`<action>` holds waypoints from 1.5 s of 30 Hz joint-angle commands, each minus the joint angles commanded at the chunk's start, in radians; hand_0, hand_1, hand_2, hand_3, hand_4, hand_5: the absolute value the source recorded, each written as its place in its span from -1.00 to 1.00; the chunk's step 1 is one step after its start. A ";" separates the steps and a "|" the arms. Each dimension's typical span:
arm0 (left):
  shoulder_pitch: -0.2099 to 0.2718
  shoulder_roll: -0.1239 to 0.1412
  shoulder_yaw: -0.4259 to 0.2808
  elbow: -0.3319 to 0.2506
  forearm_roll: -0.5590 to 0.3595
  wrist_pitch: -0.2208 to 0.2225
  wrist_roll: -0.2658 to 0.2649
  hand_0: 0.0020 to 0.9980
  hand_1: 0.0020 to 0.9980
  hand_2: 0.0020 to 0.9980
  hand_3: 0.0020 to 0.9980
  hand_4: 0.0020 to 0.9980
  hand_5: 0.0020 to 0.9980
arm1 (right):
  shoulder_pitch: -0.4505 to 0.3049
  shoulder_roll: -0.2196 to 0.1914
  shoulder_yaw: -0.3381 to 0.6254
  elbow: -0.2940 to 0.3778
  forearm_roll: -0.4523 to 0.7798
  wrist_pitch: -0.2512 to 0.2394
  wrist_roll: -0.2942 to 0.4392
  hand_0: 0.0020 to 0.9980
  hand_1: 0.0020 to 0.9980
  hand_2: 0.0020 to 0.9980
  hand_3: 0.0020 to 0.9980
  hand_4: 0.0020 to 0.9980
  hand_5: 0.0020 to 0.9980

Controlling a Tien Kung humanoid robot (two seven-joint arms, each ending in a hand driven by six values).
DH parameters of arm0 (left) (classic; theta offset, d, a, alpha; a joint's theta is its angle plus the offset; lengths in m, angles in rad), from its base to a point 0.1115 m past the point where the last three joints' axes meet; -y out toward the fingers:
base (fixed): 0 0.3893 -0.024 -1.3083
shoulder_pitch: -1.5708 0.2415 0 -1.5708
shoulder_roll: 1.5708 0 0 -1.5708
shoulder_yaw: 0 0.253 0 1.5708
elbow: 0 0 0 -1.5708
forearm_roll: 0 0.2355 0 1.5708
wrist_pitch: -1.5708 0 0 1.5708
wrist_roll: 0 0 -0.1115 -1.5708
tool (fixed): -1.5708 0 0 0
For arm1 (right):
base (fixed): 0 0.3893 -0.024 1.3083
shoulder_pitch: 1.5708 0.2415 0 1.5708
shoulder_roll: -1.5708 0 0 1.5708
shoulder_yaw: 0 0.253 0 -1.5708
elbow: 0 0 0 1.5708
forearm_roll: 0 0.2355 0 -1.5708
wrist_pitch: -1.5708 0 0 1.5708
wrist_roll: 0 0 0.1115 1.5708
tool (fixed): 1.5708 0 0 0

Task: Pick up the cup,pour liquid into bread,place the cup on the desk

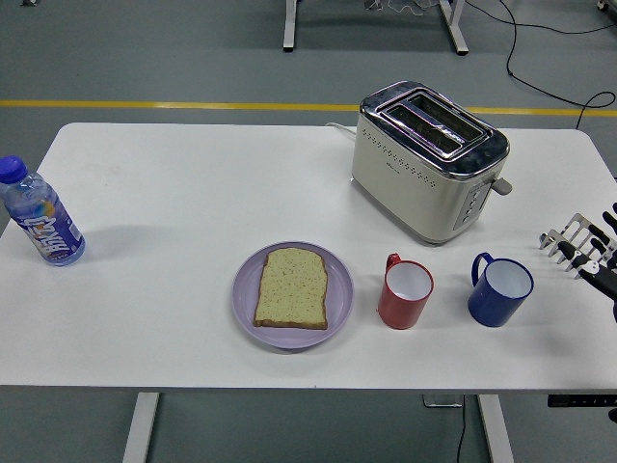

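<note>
Reaching in at your right edge: right hand (600, 258), fingers spread, holding nothing.
Blue cup (500, 289) sits just left of it, red cup (405, 292) beyond.

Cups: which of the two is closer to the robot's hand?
The blue cup, standing right of the red cup; the right hand enters at the table's right edge, so blue sits nearer.

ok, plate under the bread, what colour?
Light purple, lavender. The plate shows clearly in the head view, with the bread lying on it.

Red cup (405, 293), blue cup (500, 289), lilac plate (246, 289), cream toaster (427, 160).
</note>
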 joint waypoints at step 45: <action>-0.009 0.004 0.018 -0.001 -0.031 -0.004 -0.008 0.38 0.51 0.55 0.22 -0.21 1.00 | 0.033 0.014 -0.238 -0.131 -0.102 -0.066 0.063 0.94 0.75 0.92 1.00 1.00 -0.58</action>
